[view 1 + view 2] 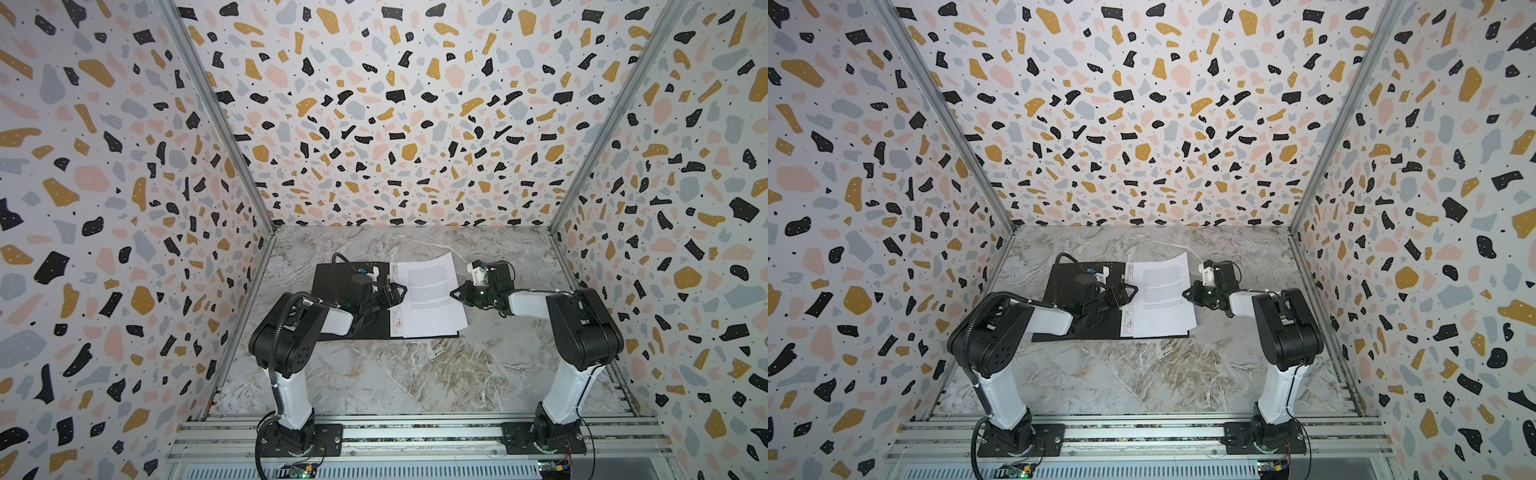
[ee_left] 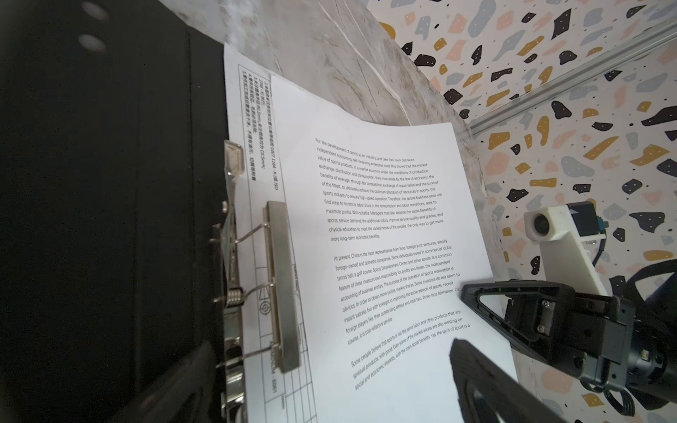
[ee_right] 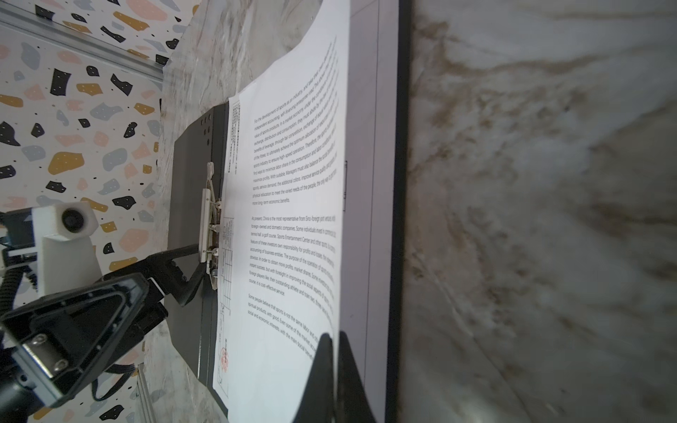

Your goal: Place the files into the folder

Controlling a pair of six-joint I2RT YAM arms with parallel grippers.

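The folder (image 1: 332,282) (image 1: 1063,286) lies open on the marble, black inside up. On its right half lie both files. The drawing sheet (image 1: 397,325) (image 2: 256,190) is underneath, beside the metal spine clip (image 2: 282,285) (image 3: 208,227). The text sheet (image 1: 428,291) (image 1: 1163,291) (image 2: 384,219) rests skewed on top. My right gripper (image 1: 455,293) (image 3: 335,366) is shut on the text sheet's right edge, which curls up off the folder. My left gripper (image 1: 395,293) (image 2: 329,395) stands open over the spine, one finger touching the clip.
The marble tabletop (image 1: 415,374) stretches in front of the folder to the aluminium rails (image 1: 415,432) carrying both arm bases. Terrazzo-patterned walls (image 1: 395,124) close in the back and both sides, with metal corner posts.
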